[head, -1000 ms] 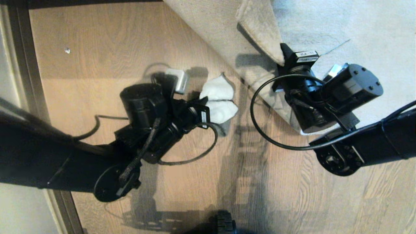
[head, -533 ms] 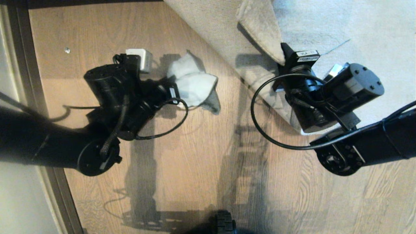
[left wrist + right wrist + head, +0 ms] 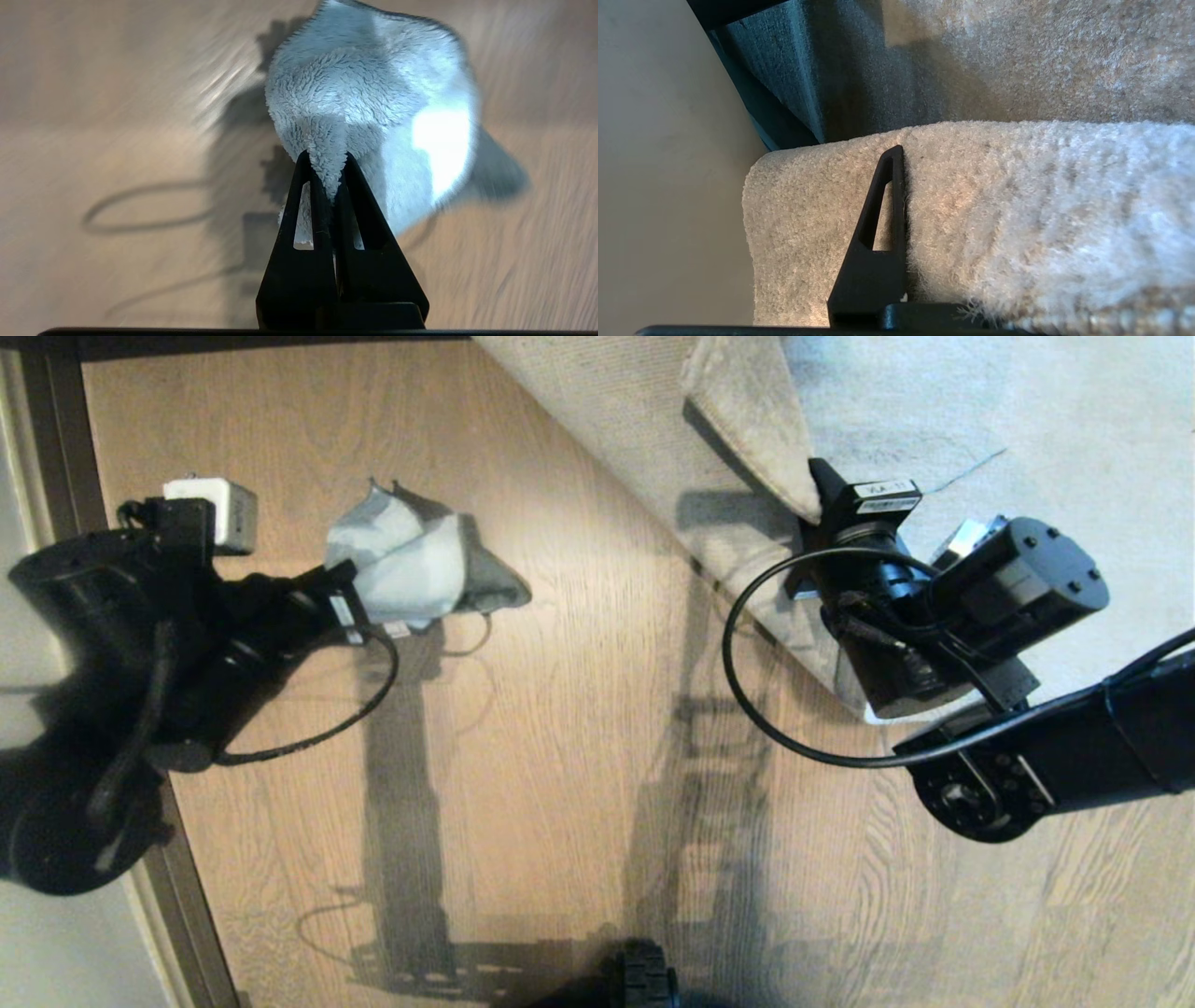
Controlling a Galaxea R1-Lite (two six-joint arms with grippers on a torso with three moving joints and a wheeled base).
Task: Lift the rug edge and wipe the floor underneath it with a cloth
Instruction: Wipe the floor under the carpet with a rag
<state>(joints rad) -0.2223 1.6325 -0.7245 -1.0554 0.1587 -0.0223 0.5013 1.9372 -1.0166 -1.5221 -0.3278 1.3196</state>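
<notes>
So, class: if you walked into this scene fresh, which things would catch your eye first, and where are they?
First, the fluffy pale grey-white cloth bunched in the left claw, over the light brown wood-plank floor at the head view's left. Then the pale grey short-pile rug edge, folded back to show its beige woven backing at upper right, pinched by the right claw.

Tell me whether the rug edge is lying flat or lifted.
Lifted: the right pincer holds the rug edge folded back, its beige backing facing up beside the bare floor.

Pale grey-white cloth [image 3: 411,565], beige-backed mottled grey rug edge [image 3: 747,420], light brown wood-grain floor [image 3: 560,756].
</notes>
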